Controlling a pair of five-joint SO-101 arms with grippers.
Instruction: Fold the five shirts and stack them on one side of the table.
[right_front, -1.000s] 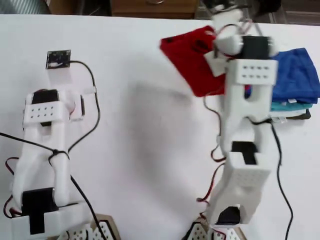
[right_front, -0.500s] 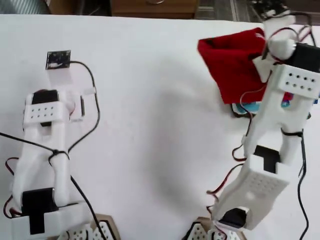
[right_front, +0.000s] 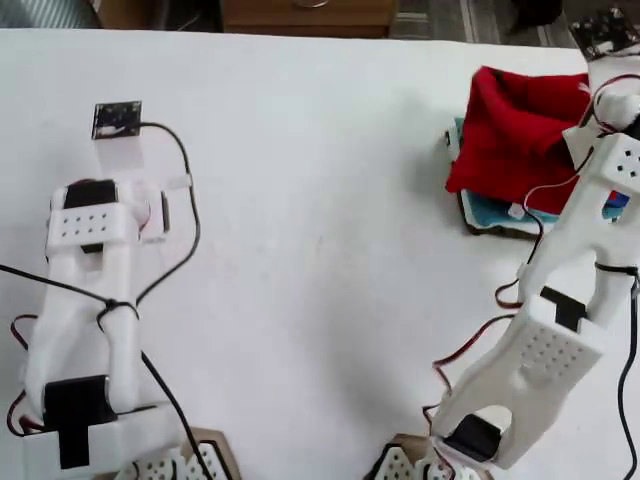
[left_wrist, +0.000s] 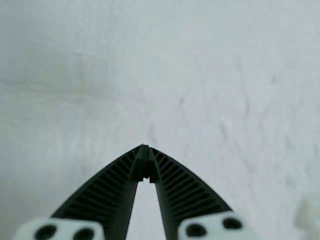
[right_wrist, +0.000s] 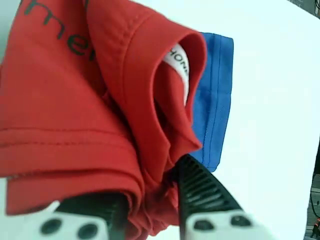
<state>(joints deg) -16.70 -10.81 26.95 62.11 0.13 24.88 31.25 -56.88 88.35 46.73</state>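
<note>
The red shirt (right_front: 515, 135) lies bunched on top of other folded shirts at the far right of the white counter (right_front: 320, 200), its cloth rumpled and raised in a ridge rather than flat. In the high view a turquoise shirt (right_front: 490, 212) shows under it as a thin edge on the near side. A darker layer sits beneath that, with too little of it visible to name. In the right wrist view the right end effector (right_wrist: 152, 192) is clamped on the red shirt near its collar. One ribbed black finger (right_wrist: 200, 192) lies bare outside the fold and the other is buried under red cloth, so the jaws stand narrow with fabric pinched between them. A white neck label (right_wrist: 179, 62) shows inside the collar opening. A blue shirt (right_wrist: 212, 100) lies flat directly beneath the red one, its hemmed edge against the counter. The right arm (right_front: 560, 300) stretches from its base at the near edge out toward the shirts. The left arm (right_front: 85, 260) is folded back over the near left part of the counter, well apart from them. The left end effector (left_wrist: 144, 167) has its jaws closed, tips touching, above bare counter. A small black module (right_front: 118, 117) rests on the counter beyond the left arm, and a black cable (right_front: 188, 170) curves back from it toward that arm.
</note>
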